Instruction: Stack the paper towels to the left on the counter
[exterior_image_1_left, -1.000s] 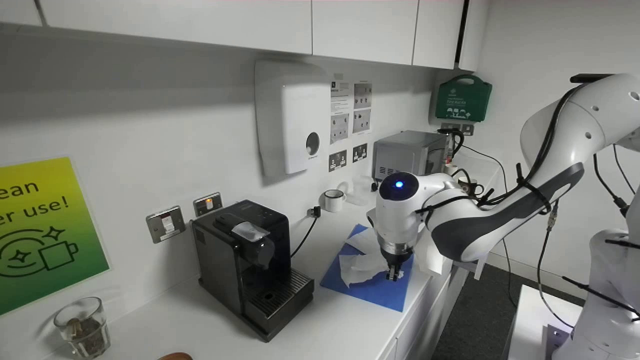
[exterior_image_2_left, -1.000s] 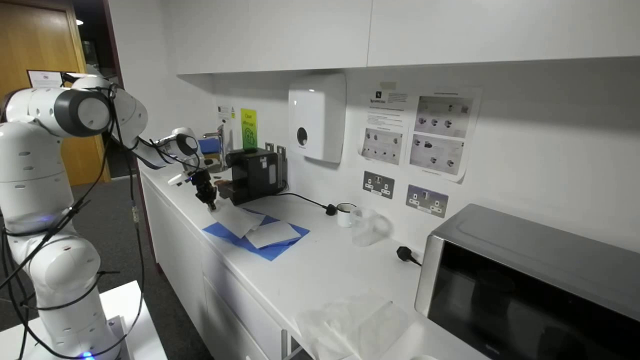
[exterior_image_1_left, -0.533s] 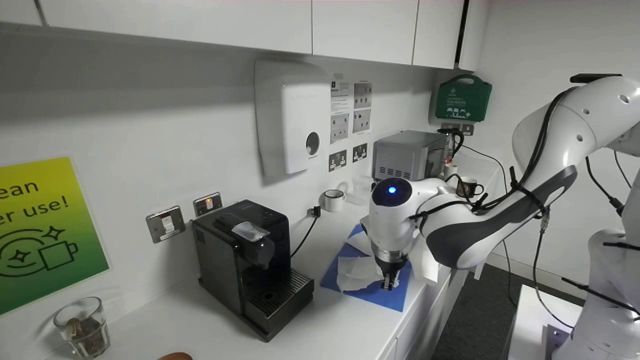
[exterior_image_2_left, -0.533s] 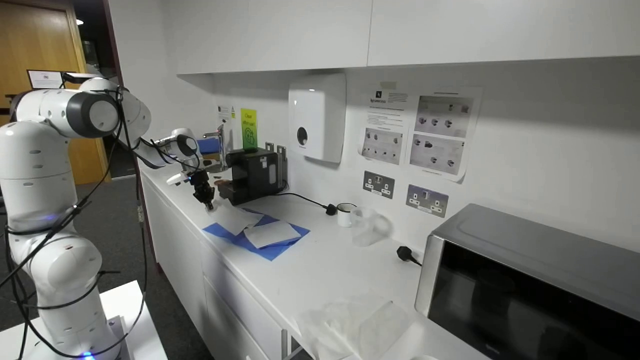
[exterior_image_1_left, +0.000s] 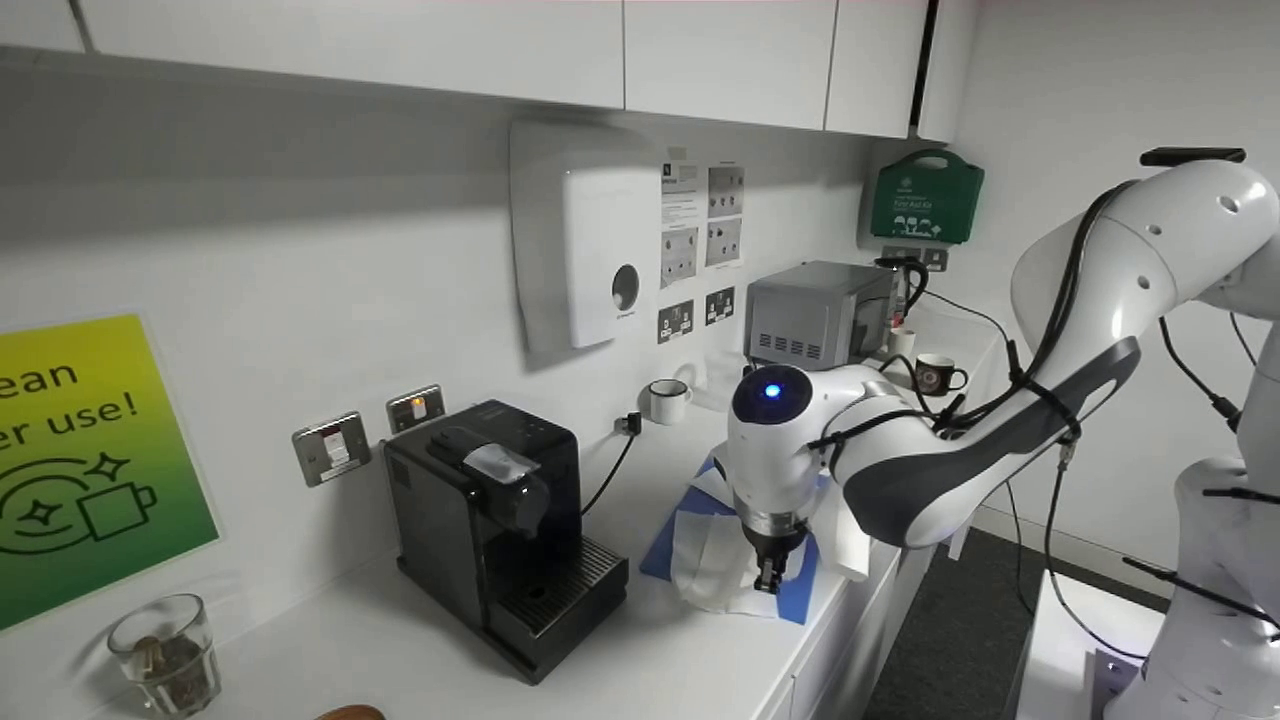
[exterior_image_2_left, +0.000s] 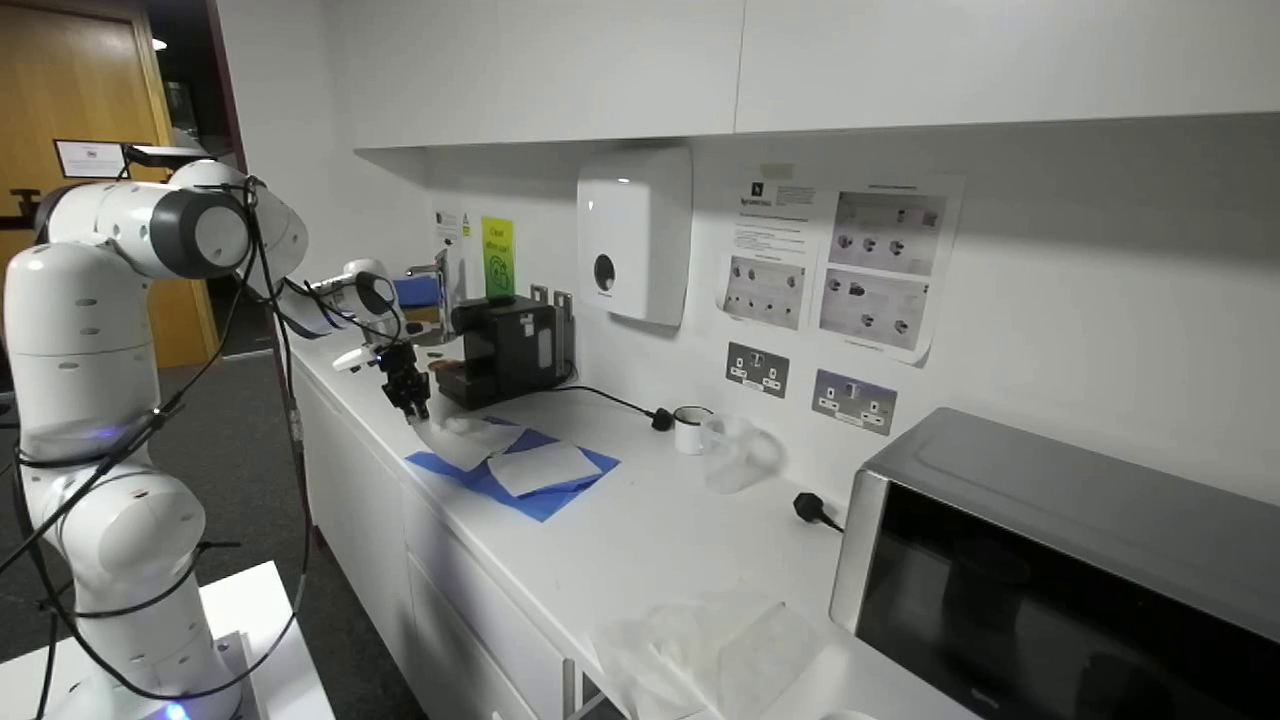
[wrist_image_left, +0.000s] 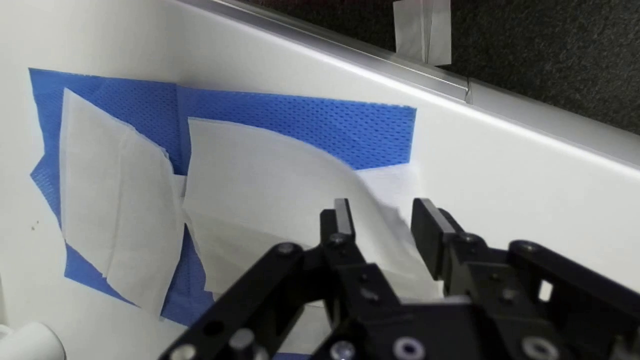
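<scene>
A white paper towel (wrist_image_left: 265, 195) lies on a blue cloth (wrist_image_left: 300, 117) on the counter, its near part rising in a soft curve under my gripper (wrist_image_left: 382, 225). The gripper is open, with a clear gap between its fingers; the towel shows below and between them. A second white towel (wrist_image_left: 117, 200) lies beside it, their edges meeting. In an exterior view the gripper (exterior_image_1_left: 768, 580) hangs just above the front towel (exterior_image_1_left: 705, 560). In an exterior view both the far towel (exterior_image_2_left: 465, 445) and near towel (exterior_image_2_left: 545, 467) show on the cloth (exterior_image_2_left: 545, 508).
A black coffee machine (exterior_image_1_left: 500, 540) stands beside the cloth. A white mug (exterior_image_2_left: 690, 428) and a clear jug (exterior_image_2_left: 730, 455) stand by the wall. Crumpled white sheets (exterior_image_2_left: 720, 650) lie near the microwave (exterior_image_2_left: 1060, 570). The counter's front edge (wrist_image_left: 350, 65) runs close to the cloth.
The gripper has moved down and slightly toward the coffee machine. The towel that hung from it in the earlier frames now lies lower and more spread over the blue cloth, let go.
</scene>
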